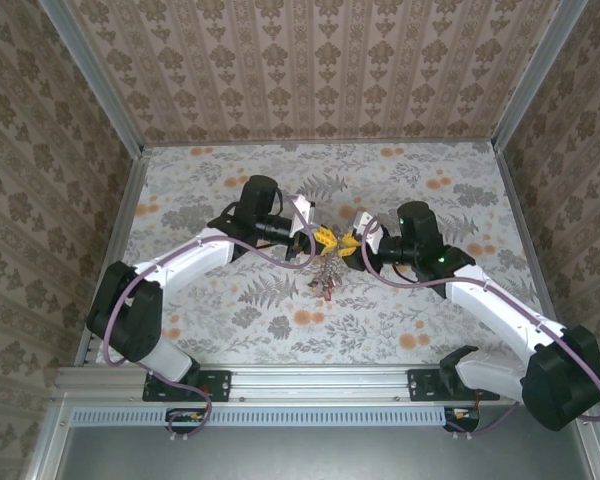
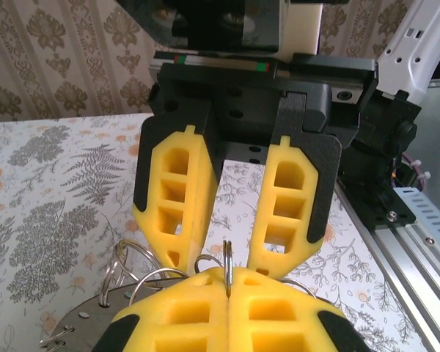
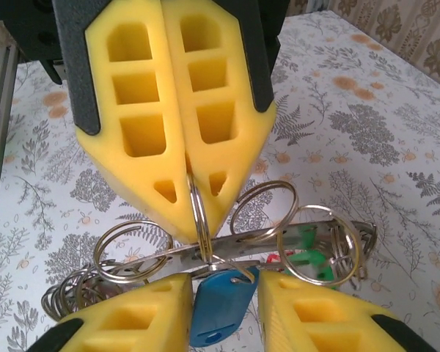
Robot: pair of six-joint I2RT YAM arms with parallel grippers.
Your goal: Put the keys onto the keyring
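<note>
My left gripper (image 2: 227, 287) is shut on the edge of a thin silver keyring (image 2: 227, 258), which stands upright between its yellow pads. In the right wrist view that left gripper (image 3: 194, 214) pinches the keyring (image 3: 199, 220) from above. Below it a blue-headed key (image 3: 220, 308) hangs off the ring, between the spread fingers of my right gripper (image 3: 224, 287), which is open; I cannot tell whether a finger touches the key. From above, the left gripper (image 1: 320, 236) and the right gripper (image 1: 348, 243) meet tip to tip over the table's middle, with a bunch of keys (image 1: 326, 276) dangling under them.
Several more split rings (image 3: 262, 209) sit on a flat metal bar (image 3: 279, 246), with green and red key heads (image 3: 309, 258) behind it. The floral table (image 1: 230, 190) lies around the bunch. An aluminium rail (image 2: 403, 242) runs along the near edge.
</note>
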